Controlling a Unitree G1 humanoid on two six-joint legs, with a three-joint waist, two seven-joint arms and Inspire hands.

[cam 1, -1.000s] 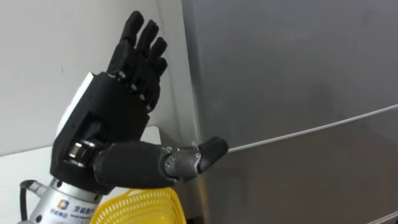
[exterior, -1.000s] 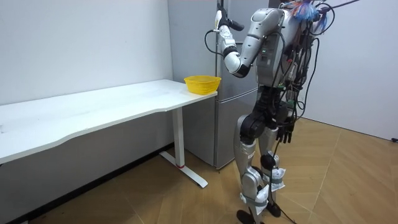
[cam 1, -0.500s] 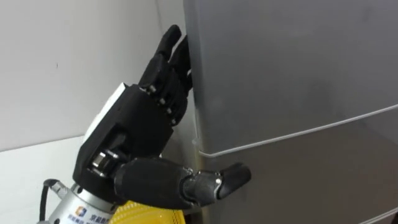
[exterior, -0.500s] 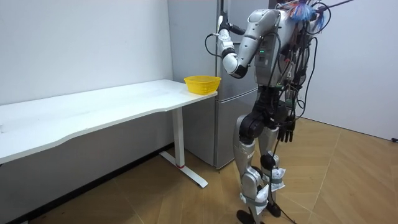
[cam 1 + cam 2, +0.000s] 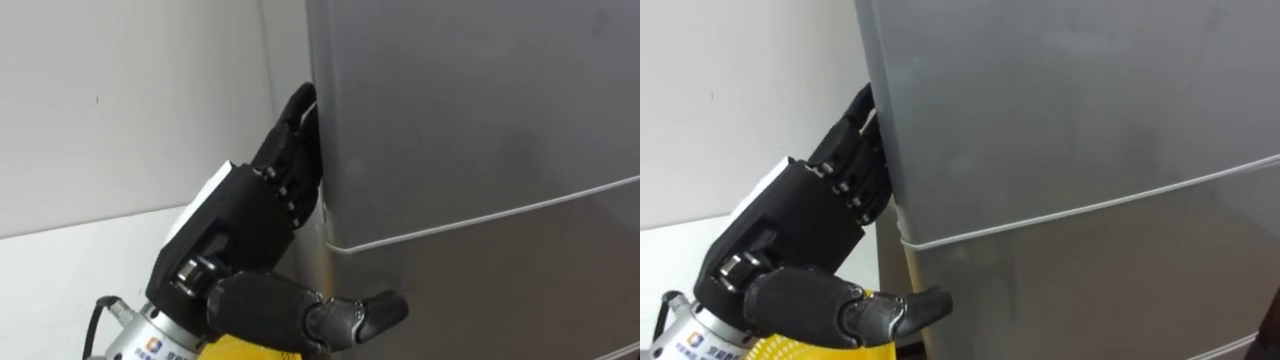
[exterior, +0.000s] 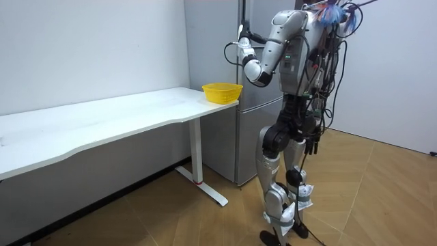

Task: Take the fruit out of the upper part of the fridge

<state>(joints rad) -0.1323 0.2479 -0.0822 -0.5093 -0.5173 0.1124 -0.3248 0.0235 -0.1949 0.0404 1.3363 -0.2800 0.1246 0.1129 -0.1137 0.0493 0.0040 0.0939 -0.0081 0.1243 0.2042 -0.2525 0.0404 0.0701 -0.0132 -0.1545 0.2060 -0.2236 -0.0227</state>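
I stand close in front of a tall grey fridge [image 6: 249, 143]. Its upper door [image 5: 480, 110] is closed, and a thin seam [image 5: 480, 215] divides it from the lower door. My left hand [image 5: 240, 220] is raised at the upper door's left edge. Its straight fingers [image 5: 295, 125] lie against that edge, with the tips slipping into the gap beside the wall. The thumb [image 5: 365, 312] reaches across the front of the lower door. The same hand [image 6: 244, 42] is up at shoulder height in the room view. My right hand [image 6: 315, 142] hangs by my thigh.
A yellow basket [image 6: 222, 92] stands on the end of the long white table [image 6: 102, 119], right beside the fridge and just below my left hand. The white wall runs close behind the fridge's left edge. Open wooden floor lies around me.
My left hand has swung right, from spread in the air beside the fridge to flat against the upper door's left edge, and has sunk a little. The door has not moved.
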